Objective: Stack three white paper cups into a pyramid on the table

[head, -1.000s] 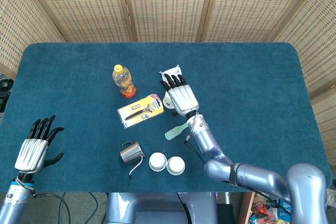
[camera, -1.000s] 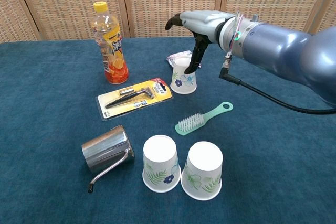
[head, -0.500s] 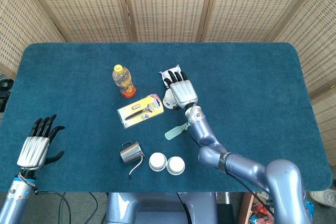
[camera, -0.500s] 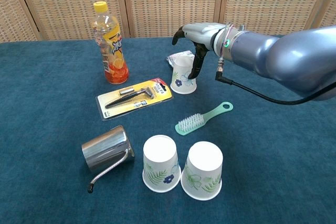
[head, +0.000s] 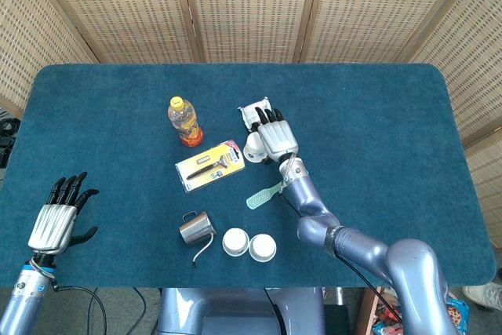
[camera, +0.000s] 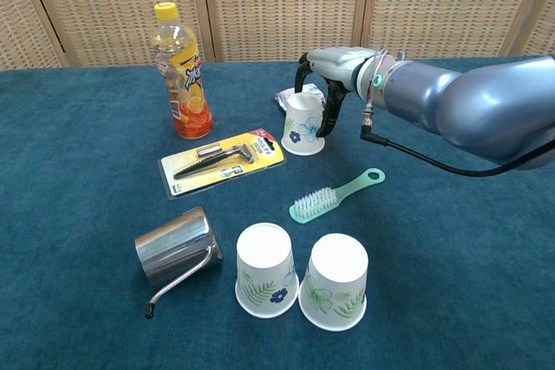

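Observation:
Two white floral paper cups stand upside down, side by side, near the front edge: one (camera: pixel 267 269) (head: pixel 234 242) on the left, the other (camera: pixel 334 282) (head: pixel 263 248) touching it on the right. A third cup (camera: pixel 302 127) (head: pixel 252 147) stands upside down mid-table. My right hand (camera: pixel 342 65) (head: pixel 276 137) hangs over that cup, fingers behind it and thumb (camera: pixel 330 115) down its right side; I cannot tell whether they touch it. The cup rests on the table. My left hand (head: pixel 59 221) hovers at the near left edge with fingers spread and nothing in it.
A steel pitcher (camera: pixel 178 249) lies left of the two cups. A green brush (camera: pixel 334 195) lies between the cups and my right hand. A razor pack (camera: pixel 223 159), an orange drink bottle (camera: pixel 180 71) and a white packet (head: pixel 257 111) crowd the third cup.
My right hand has come down over the third cup, its fingers now lower along the cup's side. The left hand has sunk slightly.

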Controlling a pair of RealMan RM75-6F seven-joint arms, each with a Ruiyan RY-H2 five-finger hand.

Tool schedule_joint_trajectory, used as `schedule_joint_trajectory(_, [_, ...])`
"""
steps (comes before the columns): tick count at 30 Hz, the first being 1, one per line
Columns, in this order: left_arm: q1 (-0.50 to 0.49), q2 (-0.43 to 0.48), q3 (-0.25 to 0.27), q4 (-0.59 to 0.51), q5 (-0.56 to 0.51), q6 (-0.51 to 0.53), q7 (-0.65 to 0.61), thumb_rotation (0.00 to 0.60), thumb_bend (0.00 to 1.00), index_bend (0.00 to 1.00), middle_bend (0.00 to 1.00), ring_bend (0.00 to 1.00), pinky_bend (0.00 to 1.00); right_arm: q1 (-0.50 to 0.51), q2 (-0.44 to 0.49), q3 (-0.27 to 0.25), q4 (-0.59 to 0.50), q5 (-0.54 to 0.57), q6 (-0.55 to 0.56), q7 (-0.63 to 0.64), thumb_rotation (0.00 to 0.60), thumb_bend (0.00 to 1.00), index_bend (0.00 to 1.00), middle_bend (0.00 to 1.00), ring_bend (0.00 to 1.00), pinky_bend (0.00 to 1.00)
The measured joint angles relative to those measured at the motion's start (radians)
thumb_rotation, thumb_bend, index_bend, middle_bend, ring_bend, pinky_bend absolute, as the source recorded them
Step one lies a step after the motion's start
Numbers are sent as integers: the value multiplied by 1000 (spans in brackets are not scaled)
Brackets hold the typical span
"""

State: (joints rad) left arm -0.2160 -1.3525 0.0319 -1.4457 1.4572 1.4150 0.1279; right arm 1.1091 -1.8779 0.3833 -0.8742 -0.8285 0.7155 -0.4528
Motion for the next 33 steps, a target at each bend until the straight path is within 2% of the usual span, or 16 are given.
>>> schedule_joint_trajectory(10, [6,0,-8,1,14,-7,-2,600,226,233,0,0,0,0,-5,-12,23,-8,5,14,600,71,386,0,0,0])
schedule_joint_trajectory(15, [8,-1,-13,2,15,-12,-1,600,226,233,0,0,0,-4,-9,-16,28,-8,5,24,600,72,439,23,0,0])
schedule_joint_trajectory(33, [11,-5,-25,12,18,-33,-9,600,225,233,0,0,0,-7,-8,-30,-14,7,33,-20,600,71,494,49,0,0])
